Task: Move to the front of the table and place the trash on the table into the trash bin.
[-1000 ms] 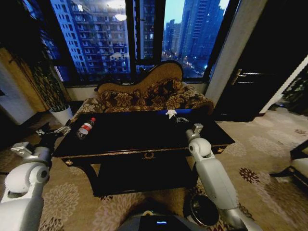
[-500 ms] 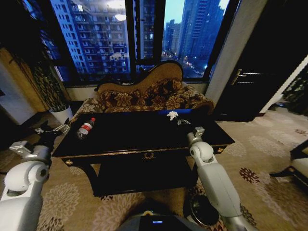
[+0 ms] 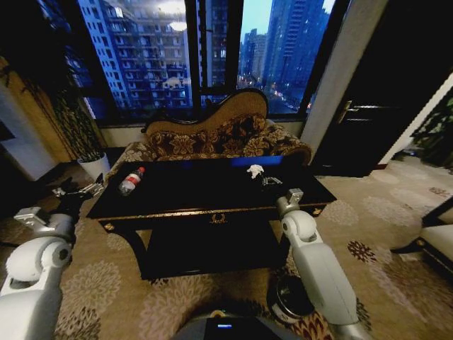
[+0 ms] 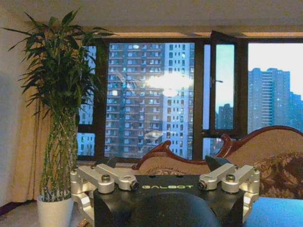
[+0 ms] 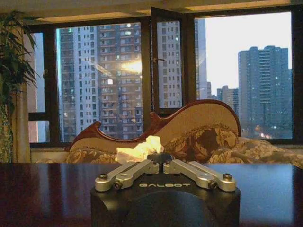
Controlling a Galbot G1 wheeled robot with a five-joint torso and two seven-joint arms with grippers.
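The black table [image 3: 205, 195] with gold trim stands in front of me. On its left end lies a clear bottle [image 3: 130, 181] with a red cap. A crumpled white paper wad [image 3: 255, 170] is held up over its right part. The paper wad [image 5: 139, 150] also shows past the table top [image 5: 47, 189] in the right wrist view. My left gripper [image 3: 76, 191] [image 4: 161, 163] is open, off the table's left end. My right gripper [image 3: 291, 194] [image 5: 158, 157] is shut on the paper wad, above the table top. The trash bin [image 3: 287, 301] sits on the carpet by my right arm, partly hidden.
A patterned curved-back sofa [image 3: 219, 138] stands behind the table under tall windows. A bamboo plant in a white pot [image 3: 93, 166] [image 4: 52, 213] stands at the back left. A dark door [image 3: 368, 120] is at the right, and a chair [image 3: 435, 237] at the far right edge.
The whole head view has shifted, so the camera has moved: the table now sits higher and a little farther off, and more of the bin shows. Both arms keep their pose.
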